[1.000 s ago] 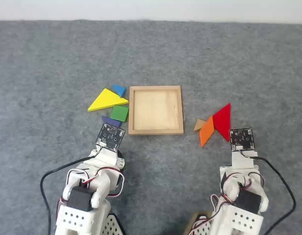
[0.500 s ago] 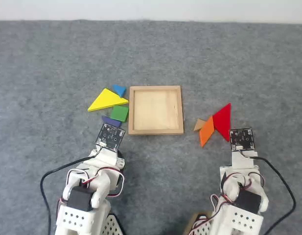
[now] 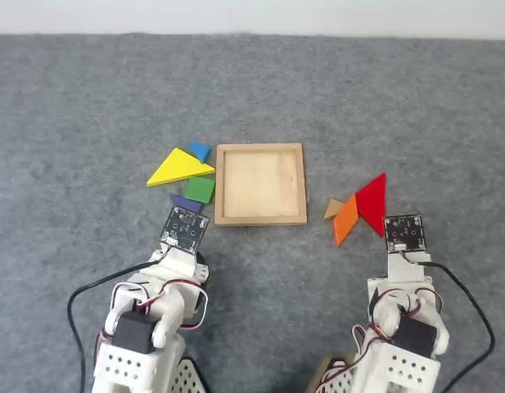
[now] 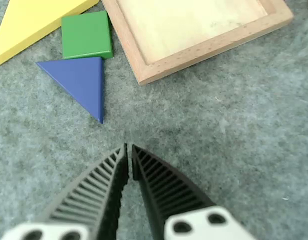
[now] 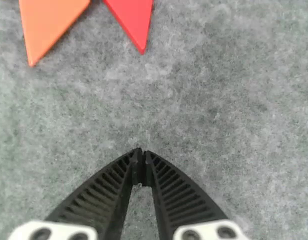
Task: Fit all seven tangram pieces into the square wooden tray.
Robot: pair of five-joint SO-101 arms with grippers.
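Left wrist view showed you the left gripper (image 4: 128, 147) closed, finger against finger, with nothing held, low over the grey mat (image 4: 233, 125). Just ahead of its tips, near but not touching, lay the sharp corner of the blue triangle (image 4: 79, 80). One short edge of this piece ran almost straight away from the gripper, and its long edge slanted off to the side away from the wooden tray (image 4: 213, 46). Behind it sat the green square (image 4: 86, 34), very close to it and to the tray's rim, and then the yellow triangle (image 4: 34, 22), which the frame cut off. The tray was cut off too, and the part of its floor that you could see was bare. I judge that the left arm was the nearer one for this group, and that the gripper had to open before it could take the blue triangle across its short edges. In the right wrist view the right gripper (image 5: 141, 151) was closed and empty in the same way, with the tip of the red triangle (image 5: 131, 17) ahead of it and well apart, and the orange piece (image 5: 49, 22) beside that on the tray side, both cut off. In the high view each camera board (image 3: 185, 228) covered its gripper, and the left one also part of the blue triangle, while the light-blue triangle (image 3: 200, 151) and the tan piece (image 3: 334, 208) were small and their shapes hard to make out.
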